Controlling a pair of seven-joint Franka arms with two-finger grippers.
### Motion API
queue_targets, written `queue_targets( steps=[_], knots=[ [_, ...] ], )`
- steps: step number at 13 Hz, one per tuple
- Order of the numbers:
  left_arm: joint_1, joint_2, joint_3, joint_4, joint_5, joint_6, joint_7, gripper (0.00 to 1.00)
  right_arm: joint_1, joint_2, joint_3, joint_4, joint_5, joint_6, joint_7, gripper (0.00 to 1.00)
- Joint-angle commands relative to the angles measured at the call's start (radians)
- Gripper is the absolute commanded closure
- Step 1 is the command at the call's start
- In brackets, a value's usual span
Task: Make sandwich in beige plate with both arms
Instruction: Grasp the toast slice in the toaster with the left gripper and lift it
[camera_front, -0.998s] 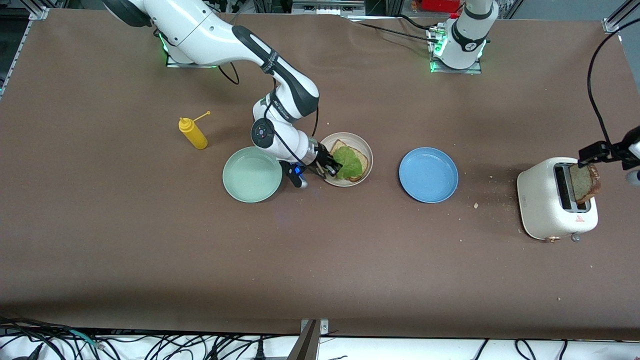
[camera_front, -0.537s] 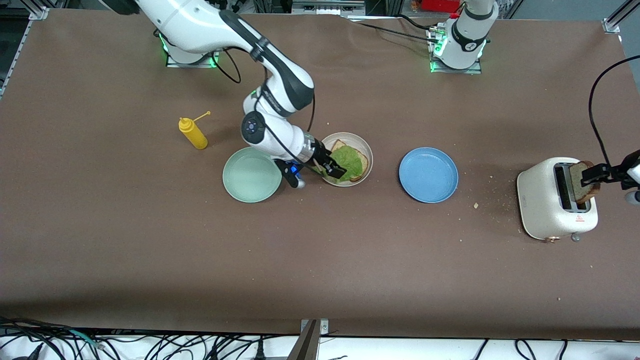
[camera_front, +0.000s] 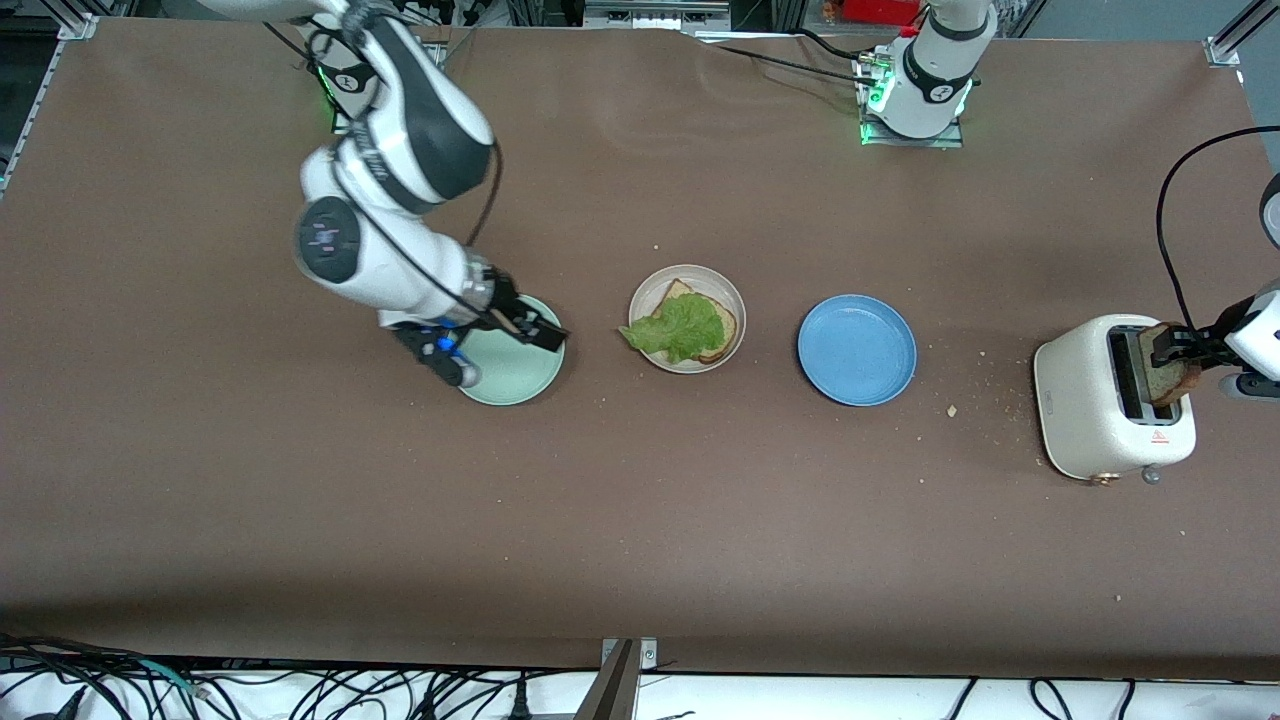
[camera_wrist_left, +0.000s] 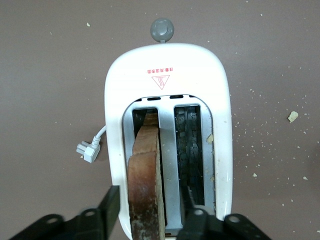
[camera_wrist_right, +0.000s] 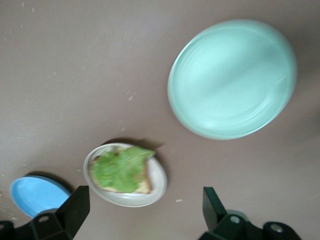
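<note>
The beige plate (camera_front: 722, 283) lies mid-table and holds one brown bread slice (camera_front: 724, 320) with a green lettuce leaf (camera_front: 680, 328) on top; it also shows in the right wrist view (camera_wrist_right: 157, 180). My right gripper (camera_front: 530, 328) is open and empty, up in the air over the mint green plate (camera_front: 505, 375); its wrist view shows it too (camera_wrist_right: 144, 197). A second bread slice (camera_front: 1170, 362) stands in a slot of the white toaster (camera_front: 1085, 400). My left gripper (camera_wrist_left: 150, 192) is open, its jaws astride that slice (camera_wrist_left: 145, 170) with small gaps on both sides.
A blue plate (camera_front: 857, 349) lies between the beige plate and the toaster. Crumbs are scattered on the brown table near the toaster. The toaster's plug (camera_wrist_left: 86, 151) lies loose beside it. The right arm's elbow hangs over the table toward its own end.
My right gripper let go of the lettuce on the bread and drew back and up to over the mint green plate. My left gripper came down around the slice in the toaster.
</note>
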Motion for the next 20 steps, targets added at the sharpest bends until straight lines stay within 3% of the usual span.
queue_targets(
  steps=[1,4,6,9,11,12,15,17,20],
  knots=[
    [0.014,-0.019,-0.011,-0.011,0.030,0.003,0.027,1.00,-0.117,-0.092,-0.020,-0.025,-0.023,-0.136,-0.242,0.00],
    [0.014,-0.028,-0.011,0.008,0.030,-0.024,0.029,1.00,-0.215,-0.137,-0.032,-0.028,-0.233,-0.181,-0.537,0.00],
    [0.011,-0.030,-0.016,0.046,0.030,-0.057,0.064,1.00,-0.292,-0.155,-0.033,-0.028,-0.264,-0.193,-0.711,0.01],
    [0.000,-0.030,-0.025,0.164,0.032,-0.187,0.066,1.00,-0.337,-0.186,-0.052,-0.034,-0.339,-0.179,-0.814,0.02],
    [-0.015,-0.031,-0.078,0.251,0.032,-0.303,0.064,1.00,-0.257,-0.230,-0.175,-0.052,-0.342,-0.175,-0.822,0.02],
    [-0.015,-0.031,-0.112,0.303,0.030,-0.372,0.064,1.00,-0.239,-0.261,-0.196,-0.070,-0.342,-0.173,-0.823,0.02],
    [-0.014,-0.031,-0.242,0.330,-0.001,-0.480,0.054,1.00,-0.238,-0.298,-0.198,-0.098,-0.342,-0.144,-0.825,0.03],
    [-0.030,-0.026,-0.305,0.319,-0.120,-0.502,0.037,1.00,-0.238,-0.300,-0.198,-0.095,-0.342,-0.116,-0.825,0.02],
    [-0.148,0.022,-0.327,0.319,-0.255,-0.515,-0.043,1.00,-0.234,-0.274,-0.196,-0.092,-0.336,-0.101,-0.825,0.01]
  ],
)
